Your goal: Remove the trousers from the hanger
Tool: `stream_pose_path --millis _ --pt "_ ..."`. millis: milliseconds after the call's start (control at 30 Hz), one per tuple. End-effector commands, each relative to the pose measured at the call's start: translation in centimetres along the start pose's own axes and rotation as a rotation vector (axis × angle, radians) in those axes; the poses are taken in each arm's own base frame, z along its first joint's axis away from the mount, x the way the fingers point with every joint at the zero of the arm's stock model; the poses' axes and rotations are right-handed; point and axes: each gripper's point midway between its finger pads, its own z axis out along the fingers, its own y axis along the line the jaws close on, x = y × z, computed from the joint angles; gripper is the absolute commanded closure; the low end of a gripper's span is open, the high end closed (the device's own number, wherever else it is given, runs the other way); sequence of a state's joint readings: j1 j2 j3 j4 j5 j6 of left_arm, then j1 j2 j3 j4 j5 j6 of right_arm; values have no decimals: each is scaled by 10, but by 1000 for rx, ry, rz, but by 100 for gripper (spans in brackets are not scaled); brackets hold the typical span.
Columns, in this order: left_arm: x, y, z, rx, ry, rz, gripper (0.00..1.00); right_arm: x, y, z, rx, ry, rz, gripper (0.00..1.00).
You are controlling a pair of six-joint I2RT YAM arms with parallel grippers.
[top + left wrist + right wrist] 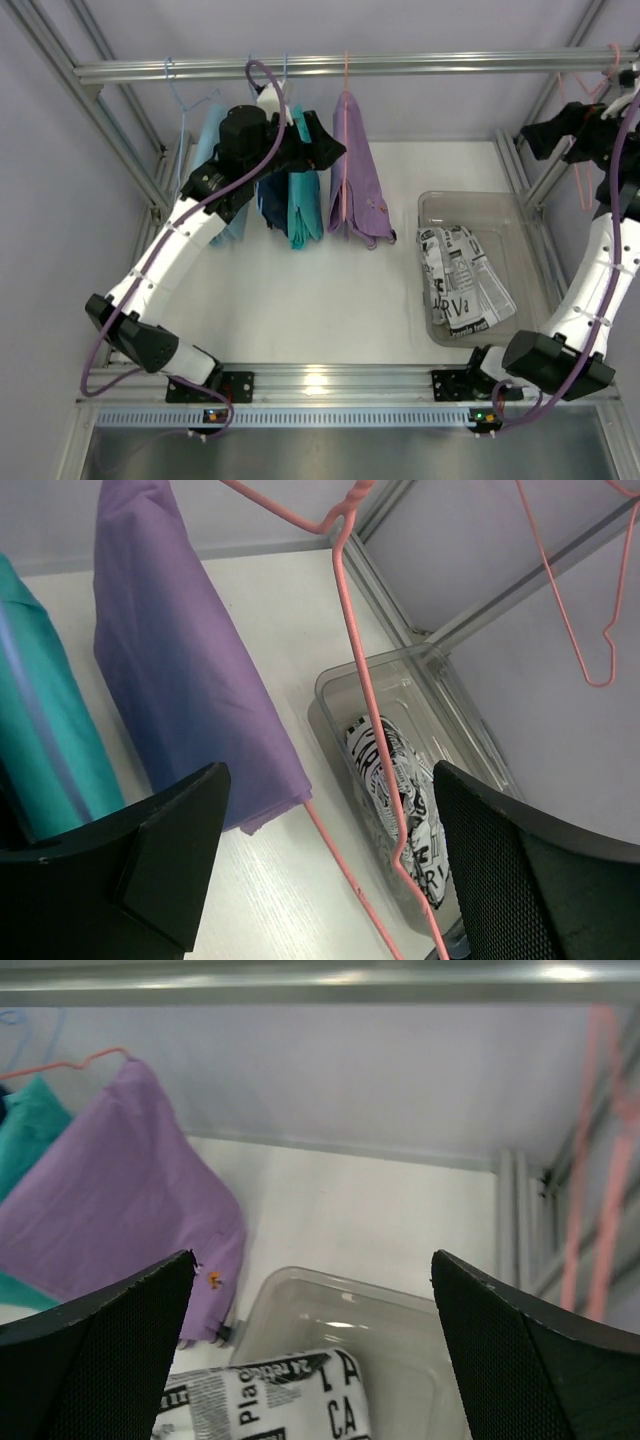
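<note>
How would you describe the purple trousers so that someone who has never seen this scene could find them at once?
Find the metal rail across the back of the frame, where clothes hang in a row. The purple trousers are the rightmost in that row, nearest the clear bin. Their neighbours are teal and blue; only they are purple, on a pink hanger.
</note>
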State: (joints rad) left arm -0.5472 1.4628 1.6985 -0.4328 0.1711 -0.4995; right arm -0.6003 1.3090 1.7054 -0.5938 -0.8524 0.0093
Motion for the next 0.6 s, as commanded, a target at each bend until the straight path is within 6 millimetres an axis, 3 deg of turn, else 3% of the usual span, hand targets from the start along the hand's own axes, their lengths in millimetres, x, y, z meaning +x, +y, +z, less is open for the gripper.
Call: stream_pose_path --millis 0,33,200,300,400,500,533,567 --pt "-14 -28 11 97 -31 -36 14 -27 53 -6 -72 -46 -79 1" --pt "-12 -28 17 92 -28 -45 14 -29 70 -2 -118 -46 -59 0" --pt "-8 -31 38 109 -11 -107 17 -27 108 -2 -253 -43 -18 1" --pt "-10 -42 47 171 -11 -151 24 -15 133 -9 -392 -26 24 0" --pt "-10 -55 53 254 -9 -191 30 4 147 -15 -449 -1 30 0" --pt "-17 -64 55 314 -51 -214 44 26 155 -20 -486 52 40 1" --pt "-19 -65 57 321 -56 -222 57 36 157 -22 -492 76 44 1" --pt "-20 -65 58 324 -60 -227 61 40 158 -23 -498 86 44 1"
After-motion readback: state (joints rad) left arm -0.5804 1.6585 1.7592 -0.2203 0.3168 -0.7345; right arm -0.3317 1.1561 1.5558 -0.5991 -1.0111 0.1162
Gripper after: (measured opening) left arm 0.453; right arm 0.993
